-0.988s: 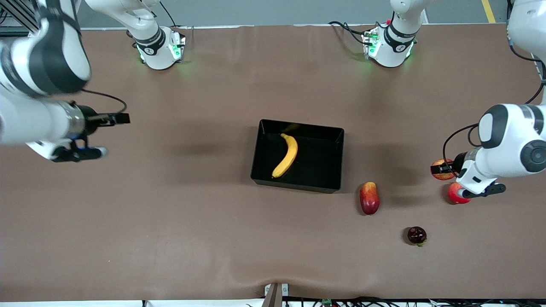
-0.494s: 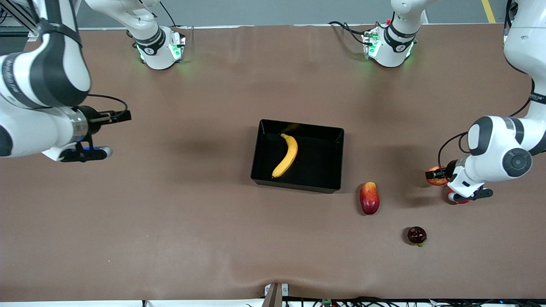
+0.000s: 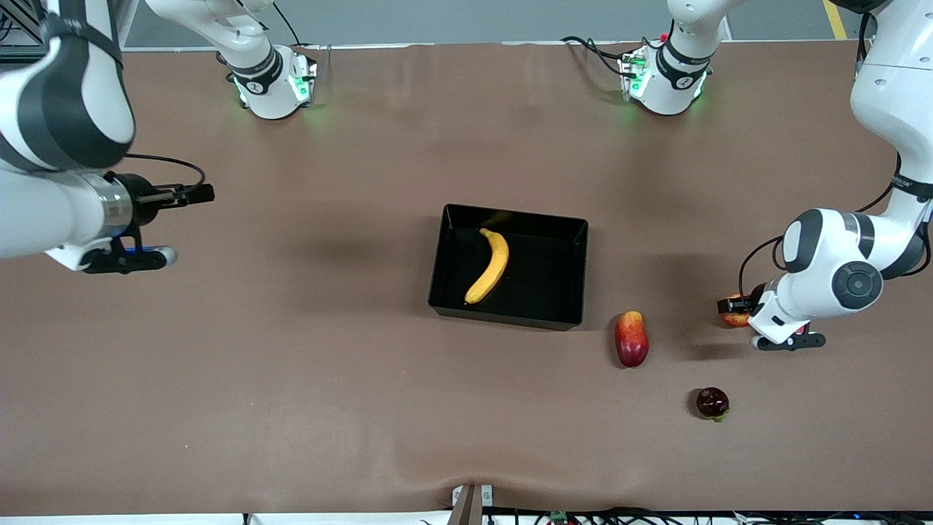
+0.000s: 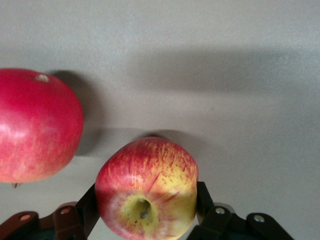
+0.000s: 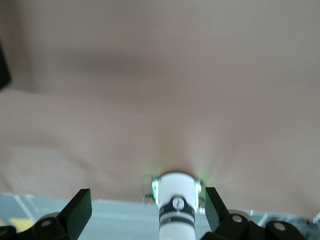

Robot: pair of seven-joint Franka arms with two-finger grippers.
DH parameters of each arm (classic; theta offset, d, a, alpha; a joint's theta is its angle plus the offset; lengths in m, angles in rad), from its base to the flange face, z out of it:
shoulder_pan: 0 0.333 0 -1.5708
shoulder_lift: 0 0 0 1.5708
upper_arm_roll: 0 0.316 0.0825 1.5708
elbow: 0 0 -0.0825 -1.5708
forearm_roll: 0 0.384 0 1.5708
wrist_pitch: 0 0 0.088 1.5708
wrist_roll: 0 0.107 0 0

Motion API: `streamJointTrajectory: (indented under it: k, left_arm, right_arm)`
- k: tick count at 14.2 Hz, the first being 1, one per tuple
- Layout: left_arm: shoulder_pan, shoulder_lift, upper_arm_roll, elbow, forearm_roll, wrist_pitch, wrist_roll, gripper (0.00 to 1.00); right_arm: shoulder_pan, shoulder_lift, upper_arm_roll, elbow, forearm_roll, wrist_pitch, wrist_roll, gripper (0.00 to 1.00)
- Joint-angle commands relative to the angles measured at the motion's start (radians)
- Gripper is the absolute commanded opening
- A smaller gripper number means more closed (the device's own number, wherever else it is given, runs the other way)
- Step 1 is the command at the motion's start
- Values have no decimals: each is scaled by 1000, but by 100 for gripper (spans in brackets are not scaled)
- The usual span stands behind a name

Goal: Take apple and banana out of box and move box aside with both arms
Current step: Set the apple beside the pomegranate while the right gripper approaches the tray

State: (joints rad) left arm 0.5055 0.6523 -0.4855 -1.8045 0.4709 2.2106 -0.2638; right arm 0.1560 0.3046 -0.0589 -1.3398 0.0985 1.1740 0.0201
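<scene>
We see the apple (image 4: 146,189) clasped in the left gripper (image 3: 732,306), which has carried it lower over the table (image 3: 291,379) beside a pomegranate (image 4: 35,125); release looks imminent. The banana (image 3: 490,265) still lies in the box (image 3: 576,271). The right gripper (image 3: 189,195) waits, fingers spread and empty.

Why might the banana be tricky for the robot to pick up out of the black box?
The banana is long and curved, so it would probably swing or tip if it is gripped near one end. Its peel looks smooth, so it might slip. It lies flat in the box, so it likely won't roll away.
</scene>
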Motion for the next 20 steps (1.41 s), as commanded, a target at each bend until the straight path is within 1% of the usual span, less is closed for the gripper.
streamJointTrajectory:
  k: [1,2,3,4,5,6,7,10,11,12,14,16,17,20]
  left_arm:
    - [-5,75,-1,30,37,61,-15,0]
    - [-5,76,-1,28,37,63,-17,0]
    - [-5,76,-1,28,37,63,-17,3]
    - [-4,76,-1,25,37,63,-18,10]
    - [-5,76,-1,24,35,63,-20,29]
    - [-2,76,-1,24,37,63,-29,58]
    - [1,69,-1,22,37,61,-31,100]
    - [1,20,-10,22,35,47,-29,100]
    - [1,-9,-21,22,28,14,-29,100]
    - [2,-34,-57,24,25,-35,-32,100]
    - [4,-95,-99,20,20,-109,-47,100]
    - [4,-135,-169,22,20,-175,-106,100]
    - [4,-149,-203,22,20,-207,-139,100]
    - [4,-155,-304,22,20,-265,-245,100]
  right_arm:
    - [94,5,2,42,-3,68,-2,100]
    - [121,7,2,42,-5,105,-2,100]
    - [149,7,2,41,-8,146,-2,100]
    - [155,13,2,37,-8,183,1,100]
    - [154,28,2,37,-5,220,1,100]
    - [151,36,2,37,1,252,1,100]
    - [152,45,2,37,3,280,1,100]
    - [169,88,4,36,33,378,3,100]
    - [189,109,2,36,41,403,4,100]
    - [210,123,2,36,44,436,6,100]
    - [241,143,2,30,44,493,6,100]
    - [264,168,2,30,46,539,7,100]
    - [273,180,2,27,46,553,17,100]
    - [251,188,1,21,46,569,47,100]
